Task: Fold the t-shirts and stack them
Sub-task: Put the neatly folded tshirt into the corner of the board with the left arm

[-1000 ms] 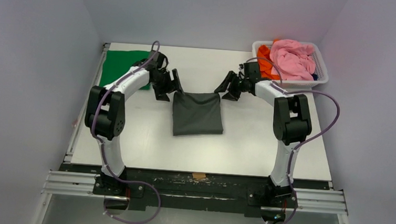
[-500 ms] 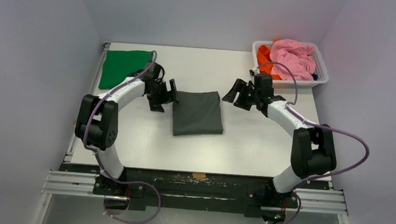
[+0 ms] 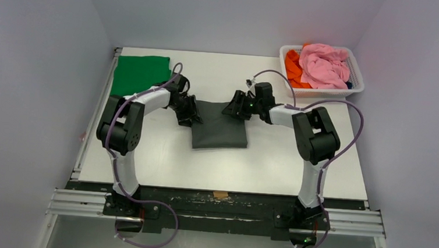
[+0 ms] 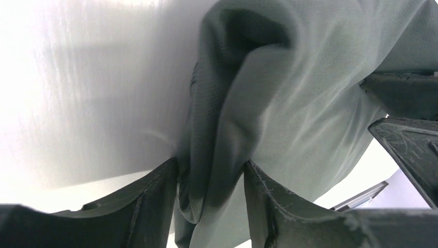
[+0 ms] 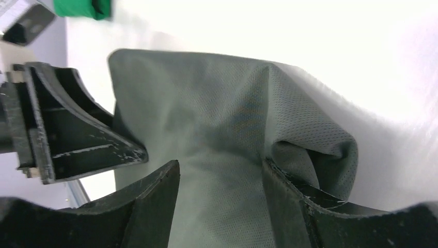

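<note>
White counter [image 3: 273, 163], pale walls. Sits mid-counter: charcoal t-shirt [image 3: 219, 130], folded to a rectangle. Far left corner bunched inside left claw [image 3: 191, 114], half open, closing on cloth. Far right corner inside part-open right claw [image 3: 233, 110]. Probably about to pinch both corners to carry flat onto green t-shirt [image 3: 140, 75], back-left. Basket [image 3: 357, 75] far right.

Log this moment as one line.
left fingers: closing on dark grey t-shirt, far-left corner | right fingers: astride far-right corner, grip unclear | green t-shirt: flat, apart, far left
</note>
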You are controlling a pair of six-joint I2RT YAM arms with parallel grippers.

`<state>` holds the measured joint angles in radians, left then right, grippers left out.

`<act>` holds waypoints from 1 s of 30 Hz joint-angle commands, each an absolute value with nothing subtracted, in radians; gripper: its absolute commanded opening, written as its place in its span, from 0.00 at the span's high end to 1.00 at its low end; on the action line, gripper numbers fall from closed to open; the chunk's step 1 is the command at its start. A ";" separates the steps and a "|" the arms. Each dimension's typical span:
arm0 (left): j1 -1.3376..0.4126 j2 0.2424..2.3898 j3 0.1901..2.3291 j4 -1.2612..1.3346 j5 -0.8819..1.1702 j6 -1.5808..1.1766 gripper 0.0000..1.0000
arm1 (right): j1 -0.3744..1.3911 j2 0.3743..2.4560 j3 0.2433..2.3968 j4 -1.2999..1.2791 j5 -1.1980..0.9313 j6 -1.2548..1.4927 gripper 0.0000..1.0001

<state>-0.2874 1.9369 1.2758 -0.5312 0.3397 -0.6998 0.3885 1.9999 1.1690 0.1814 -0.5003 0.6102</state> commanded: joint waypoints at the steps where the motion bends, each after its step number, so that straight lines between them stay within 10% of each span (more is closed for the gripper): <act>1: -0.303 2.004 1.309 -0.511 0.305 -0.707 0.55 | 0.376 2.035 1.205 0.261 -0.466 0.635 0.41; 5: -0.328 2.027 1.351 -0.536 0.266 -0.697 0.74 | 0.376 2.010 1.175 0.288 -0.509 0.652 0.41; 7: -0.333 2.043 1.384 -0.558 0.256 -0.690 0.99 | 0.375 1.958 1.158 0.289 -0.525 0.649 0.40; 30: -0.266 2.091 1.932 -0.798 -0.372 -0.203 1.00 | 0.373 0.895 0.644 -0.040 0.390 0.521 0.05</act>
<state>-0.2932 2.0445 1.8118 -0.7822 -0.2432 -0.3355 0.3737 0.9489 0.6758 -0.0219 0.2634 0.5270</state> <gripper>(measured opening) 0.038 0.937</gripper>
